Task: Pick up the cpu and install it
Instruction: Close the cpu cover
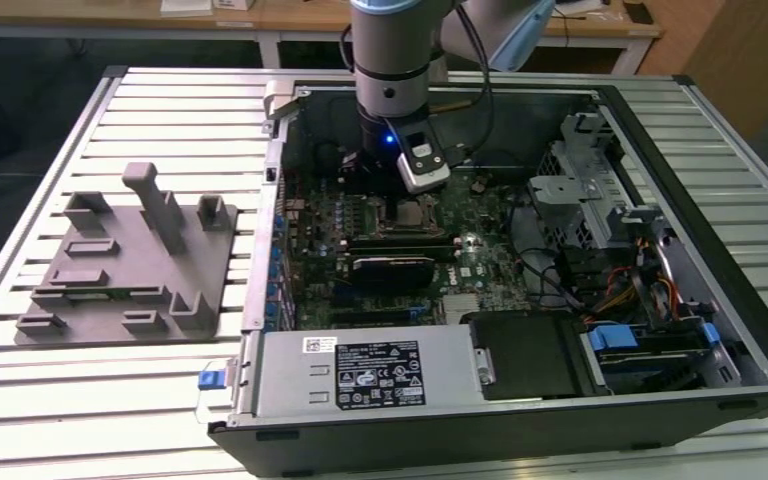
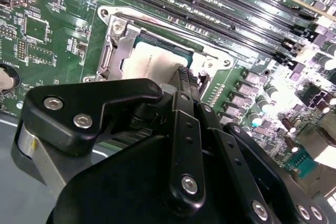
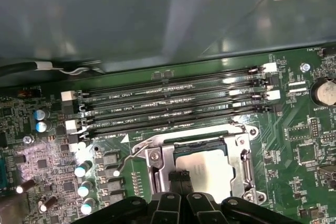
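Seen from the exterior view, an open desktop computer case [image 1: 704, 330] lies on its side on a slatted metal surface [image 1: 117, 400]. A grey fixture [image 1: 131, 270] with upright posts sits on the surface at the exterior view's left, well apart from the work. The robot arm [image 1: 391, 60] reaches straight down into the case, a small blue light glowing near its wrist. Its lower end hangs over the processor socket [image 1: 418, 212] on the green motherboard [image 1: 478, 260]. A silver power supply [image 1: 357, 375] lies along the case's near edge.

Both wrist views look closely at the socket, giving detail the exterior view lacks. In the first wrist view, the cpu [image 3: 210, 169] lies flat inside the socket, its silvery-grey top plate facing up. A metal frame [image 3: 244, 153] surrounds it. Four long memory slots [image 3: 173, 103] run beside the socket, a coin battery [image 3: 323, 92] sits near the board's edge, and small upright capacitors [image 3: 84, 169] stand on the socket's other side. The second wrist view looks along the black linkages, with the cpu's plate bright beyond them.

The fingers [image 3: 176, 181] are drawn together with hardly a gap between them and nothing gripped. Their tips sit at one edge of the cpu's top plate. It is not possible to tell whether they press on it or hover just above it.
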Controlling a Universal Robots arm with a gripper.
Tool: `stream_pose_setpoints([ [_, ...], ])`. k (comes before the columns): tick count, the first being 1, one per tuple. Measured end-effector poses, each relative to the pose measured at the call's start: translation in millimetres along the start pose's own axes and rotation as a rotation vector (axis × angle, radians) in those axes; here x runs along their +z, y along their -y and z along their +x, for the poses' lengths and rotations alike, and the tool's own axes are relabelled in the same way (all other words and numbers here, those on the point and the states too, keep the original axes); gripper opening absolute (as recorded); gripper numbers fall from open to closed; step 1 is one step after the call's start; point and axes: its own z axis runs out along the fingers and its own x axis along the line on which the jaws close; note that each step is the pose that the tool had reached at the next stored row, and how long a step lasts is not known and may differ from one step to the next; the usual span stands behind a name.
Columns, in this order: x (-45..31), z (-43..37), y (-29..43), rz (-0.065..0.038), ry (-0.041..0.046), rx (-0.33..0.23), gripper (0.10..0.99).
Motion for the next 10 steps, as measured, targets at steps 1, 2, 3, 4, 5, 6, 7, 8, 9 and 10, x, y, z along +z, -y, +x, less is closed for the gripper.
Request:
stream_pose_setpoints([
  [1,0.0,-0.3,-0.1,0.0,-0.0004,0.0,0.106],
  [2,-0.1,-0.4,-0.1,0.0,-0.0007,0.0,0.106],
  [3,-0.5,-0.4,-0.1,0.0,-0.001,0.0,0.106],
  [4,-0.9,-0.4,-0.1,-0.001,-0.0009,0.0,0.106],
  [5,-1.5,-0.5,-0.1,-0.002,-0.001,0.0,0.106],
  [6,-2.2,-0.5,-0.1,-0.003,-0.0012,0.0,0.106],
  [7,-2.7,-0.6,-0.1,-0.004,-0.0013,0.0,0.106],
  [8,-2.6,-0.6,-0.1,-0.004,-0.0013,0.0,0.106],
  [9,-2.6,-0.6,-0.1,-0.004,-0.0013,0.0,0.106],
  [10,-2.6,-0.5,-0.1,-0.004,-0.0013,0.0,0.106],
])
